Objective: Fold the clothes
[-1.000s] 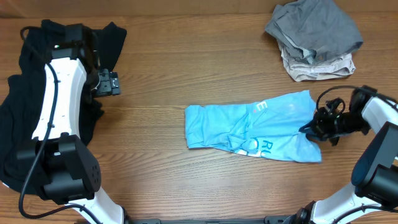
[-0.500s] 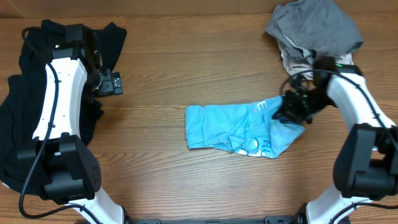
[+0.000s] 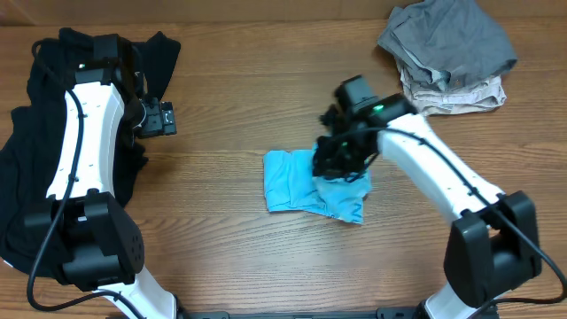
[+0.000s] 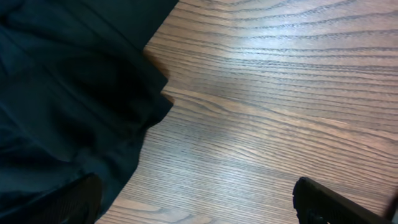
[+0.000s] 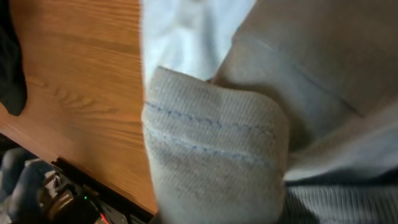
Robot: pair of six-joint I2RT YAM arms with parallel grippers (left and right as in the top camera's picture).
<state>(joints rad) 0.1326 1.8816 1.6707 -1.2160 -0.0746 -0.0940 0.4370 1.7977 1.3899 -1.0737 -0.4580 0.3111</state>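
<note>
The right tool (image 3: 337, 161) is clamped on a stitched hem of the sky-blue T-shirt (image 3: 288, 183). The T-shirt lies directly beneath the tool and to its left as a compact, wrinkled bundle doubled over on the table (image 3: 239, 80). The left tool (image 3: 157, 118) has its fingers apart over bare wood with the crumpled black shirt (image 3: 27, 168) just beside it, and the grey and beige pieces (image 3: 447, 44) lie heaped well apart from the right tool.
</note>
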